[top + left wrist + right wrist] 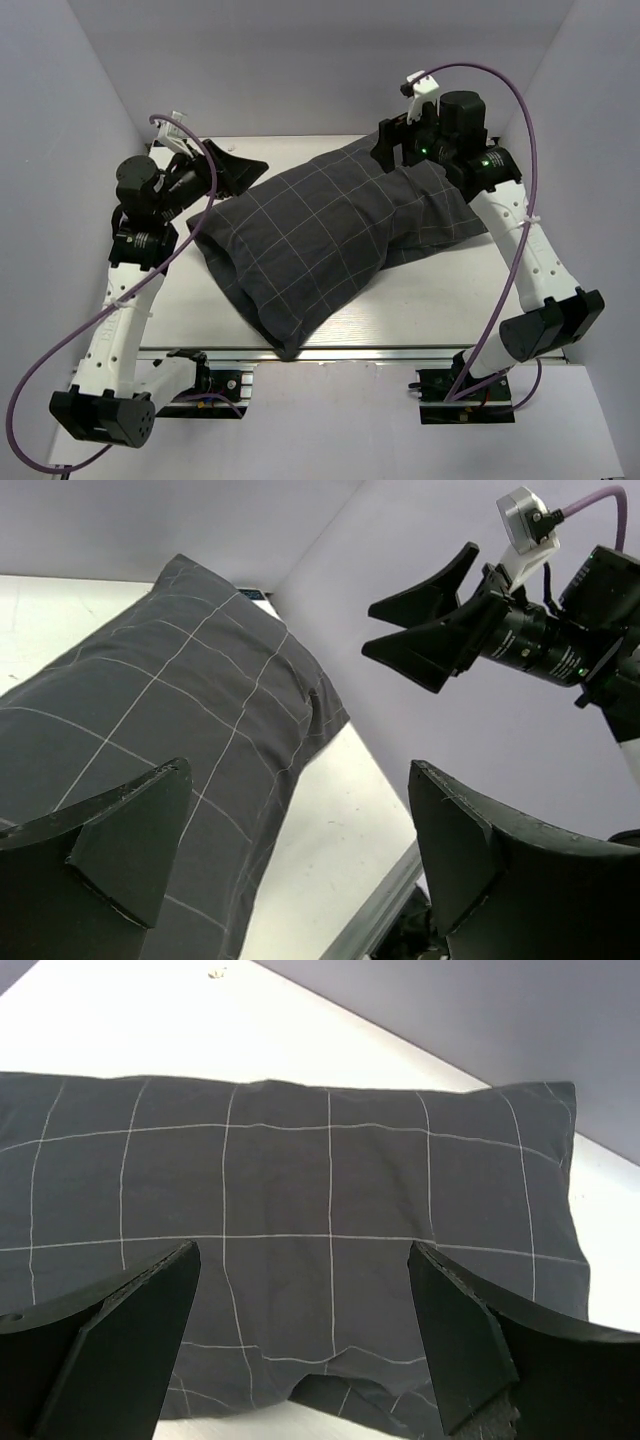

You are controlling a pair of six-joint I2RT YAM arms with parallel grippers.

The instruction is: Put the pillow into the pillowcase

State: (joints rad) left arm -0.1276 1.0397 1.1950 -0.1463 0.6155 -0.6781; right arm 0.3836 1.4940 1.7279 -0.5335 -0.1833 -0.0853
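Note:
The dark grey pillowcase [320, 235] with a thin light grid lies plump and diagonal across the table, its open end toward the near edge. It also shows in the left wrist view [170, 720] and the right wrist view [300, 1230]. The off-white pillow is hidden; no white fabric shows. My left gripper [235, 168] is open and empty, raised at the case's far left side [300, 860]. My right gripper [398, 140] is open and empty above the case's far right end [300, 1340].
The white table [450, 300] has a metal rail along its near edge [380, 352]. Grey walls close in the left, back and right. Purple cables loop from both arms. Bare table shows at the near right and far left.

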